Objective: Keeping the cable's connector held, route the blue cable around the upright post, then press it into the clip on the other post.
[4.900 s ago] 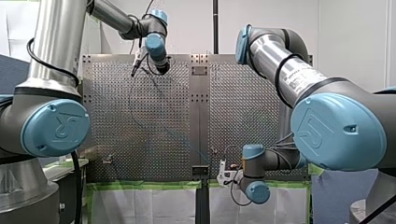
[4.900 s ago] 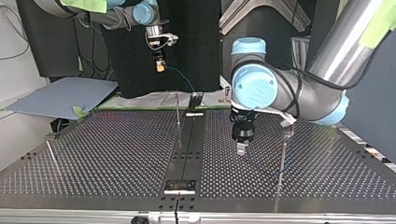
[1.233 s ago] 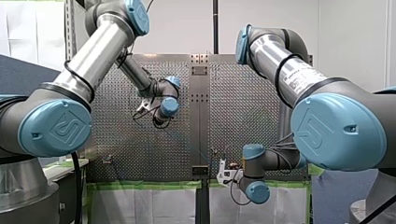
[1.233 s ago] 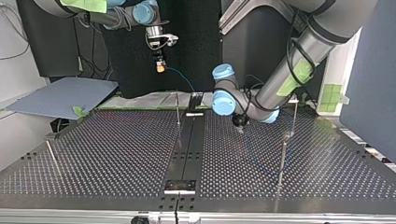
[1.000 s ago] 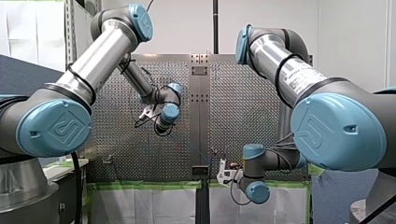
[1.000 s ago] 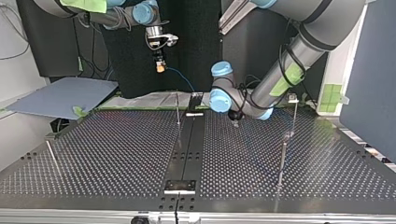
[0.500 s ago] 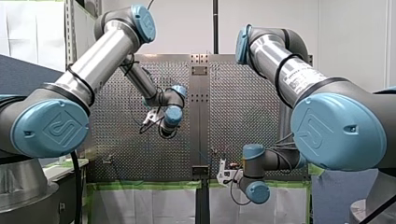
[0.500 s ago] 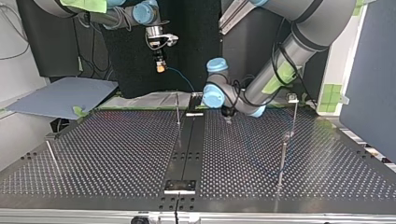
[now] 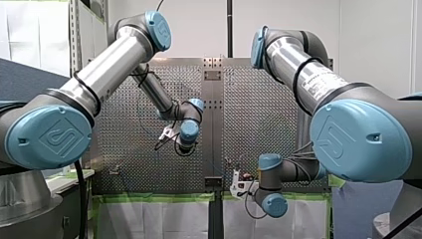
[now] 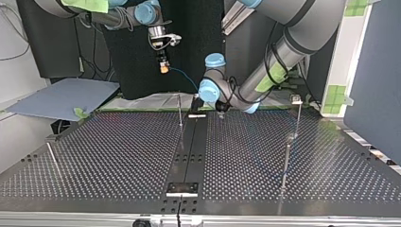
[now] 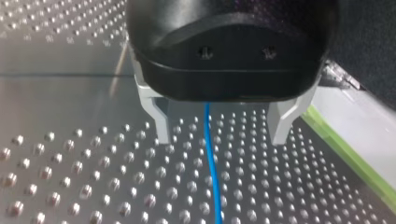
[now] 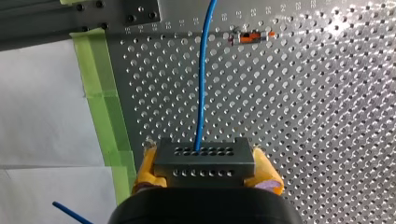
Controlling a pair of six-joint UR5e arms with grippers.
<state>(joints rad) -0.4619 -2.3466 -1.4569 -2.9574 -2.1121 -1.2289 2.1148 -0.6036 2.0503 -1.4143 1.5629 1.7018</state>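
Blue cable [image 11: 214,177] lies flat on the perforated table [image 11: 70,177]. It runs straight out ahead of my left claw [image 11: 219,137] and passes between its two metal fingers [image 11: 156,119], which stand apart and grip nothing. The cable's other end enters a dark grey connector [image 12: 204,156], clamped between the yellow pads [image 12: 145,170] of my right claw [image 12: 205,171], which hangs above the table.

The step in hand looks like taking hold of the cable with my left claw, before any routing. To do it well, come down with the cable midway between the fingers. Close only enough to cage it so it can slide, and stop short of scraping the tips on the table. My right claw should hold the connector firm.

In the top view a thin upright post [image 10: 180,111] stands near my left claw, on the side towards my right arm. A taller post with a pale, clip-like top [image 10: 297,100] stands well apart on that claw's other side; whether that is the clip I cannot tell. A small orange part [image 12: 250,36] lies ahead of my right claw, just beside the cable. Green tape [image 12: 100,84] edges the table beside that claw.
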